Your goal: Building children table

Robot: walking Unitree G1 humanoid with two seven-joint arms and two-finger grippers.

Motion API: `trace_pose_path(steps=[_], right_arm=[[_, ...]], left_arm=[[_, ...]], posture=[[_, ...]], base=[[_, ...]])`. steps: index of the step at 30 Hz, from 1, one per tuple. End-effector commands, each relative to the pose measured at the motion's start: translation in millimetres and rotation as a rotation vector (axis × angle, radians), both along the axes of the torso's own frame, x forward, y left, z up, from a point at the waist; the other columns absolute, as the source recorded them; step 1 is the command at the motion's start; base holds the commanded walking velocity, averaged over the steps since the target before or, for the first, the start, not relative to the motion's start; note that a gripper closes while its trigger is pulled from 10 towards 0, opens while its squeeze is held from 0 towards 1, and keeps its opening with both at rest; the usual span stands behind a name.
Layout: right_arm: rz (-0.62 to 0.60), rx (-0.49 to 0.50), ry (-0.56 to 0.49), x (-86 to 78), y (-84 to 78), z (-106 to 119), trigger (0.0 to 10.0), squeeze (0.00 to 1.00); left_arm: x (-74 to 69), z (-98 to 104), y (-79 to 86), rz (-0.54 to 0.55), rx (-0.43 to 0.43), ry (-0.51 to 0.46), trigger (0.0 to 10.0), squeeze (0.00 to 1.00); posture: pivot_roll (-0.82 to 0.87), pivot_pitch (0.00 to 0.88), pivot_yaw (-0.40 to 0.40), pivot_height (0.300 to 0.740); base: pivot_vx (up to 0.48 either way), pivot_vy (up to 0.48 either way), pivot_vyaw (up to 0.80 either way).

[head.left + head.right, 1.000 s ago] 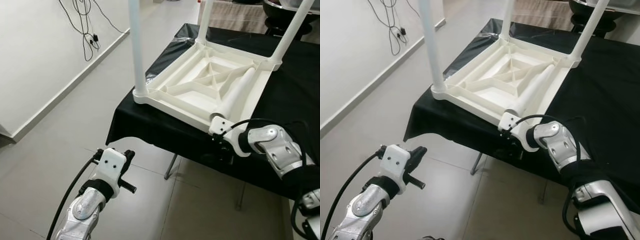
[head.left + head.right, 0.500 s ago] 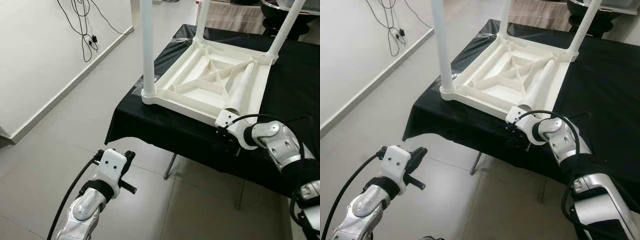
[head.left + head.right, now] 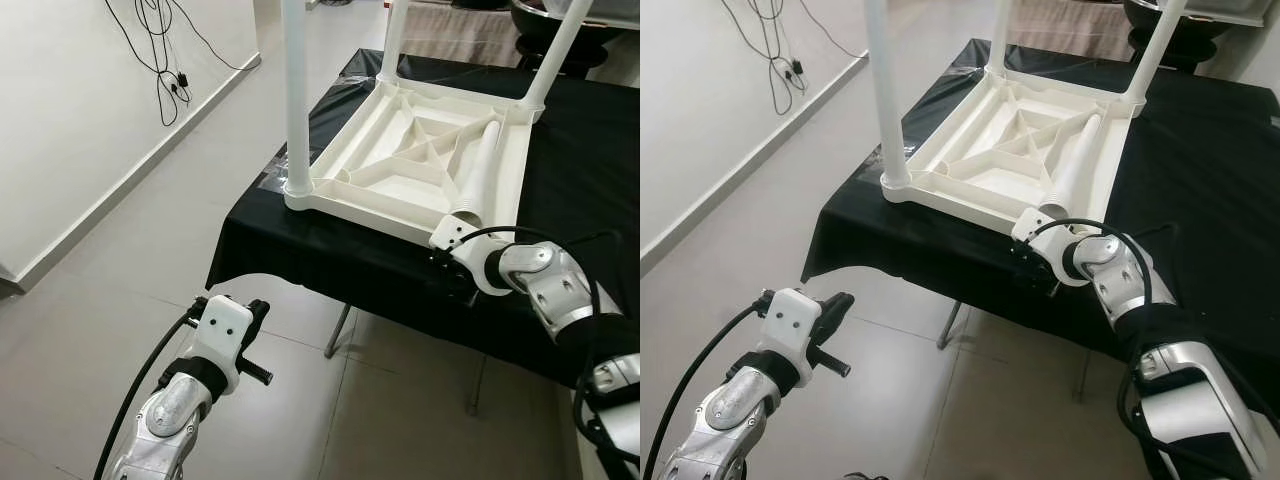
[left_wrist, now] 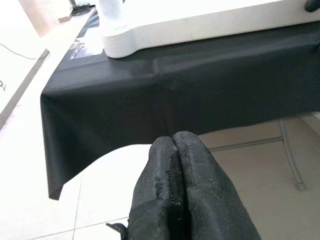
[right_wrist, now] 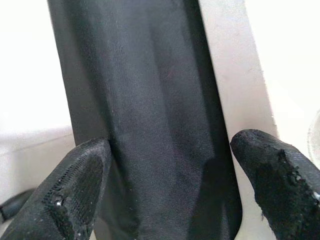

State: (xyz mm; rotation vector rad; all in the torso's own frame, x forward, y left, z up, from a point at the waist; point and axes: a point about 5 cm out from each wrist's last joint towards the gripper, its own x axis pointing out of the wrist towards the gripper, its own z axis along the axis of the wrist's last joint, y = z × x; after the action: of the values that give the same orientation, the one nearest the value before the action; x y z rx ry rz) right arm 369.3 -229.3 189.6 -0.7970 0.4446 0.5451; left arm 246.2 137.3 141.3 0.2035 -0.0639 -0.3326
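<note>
On the black-draped work table [image 3: 300,250], at its near edge, the white plastic tabletop [image 3: 420,170] lies upside down with its ribbed underside facing up. Three legs stand fitted in their corner sockets: one at the near left corner [image 3: 296,95] and two at the far corners. The fourth leg [image 3: 478,172] lies loose inside the frame, along the right side, its long axis running from the far right corner back toward the robot; its open near end rests at the near right corner, where the socket appears unfilled. The right gripper [image 3: 1035,262] sits directly below and in front of that near end, against the cloth hanging over the table edge. In the right wrist view its fingertips [image 5: 75,190] stand spread apart, with only black cloth and the white frame edge between them; nothing is pinched. The left gripper [image 3: 250,330] is held a little above table-top height, well apart from the table, fingers [image 4: 175,200] pressed together and empty. The right arm is clearly the nearer one. In the inspector's judgement the next move turns on lifting the right gripper up and forward over the rim, so that it closes across the leg's axis near its end.
</note>
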Motion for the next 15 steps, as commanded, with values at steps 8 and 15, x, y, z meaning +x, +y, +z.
trace_pose_path(steps=[8,15], right_arm=[[0.225,0.429,-0.099,-24.9,40.9,22,10.0,0.00],[0.354,0.562,-0.104,-48.6,49.4,24,10.0,0.00]], left_arm=[[3.2,1,2.4,0.016,-0.017,-0.004,10.0,0.00],[5.7,4,4.6,0.025,-0.030,-0.012,10.0,0.00]], posture=[[0.01,0.170,-0.003,0.740],[-0.01,0.166,0.011,0.740]], base=[[0.000,0.000,0.00],[0.000,0.000,0.00]])
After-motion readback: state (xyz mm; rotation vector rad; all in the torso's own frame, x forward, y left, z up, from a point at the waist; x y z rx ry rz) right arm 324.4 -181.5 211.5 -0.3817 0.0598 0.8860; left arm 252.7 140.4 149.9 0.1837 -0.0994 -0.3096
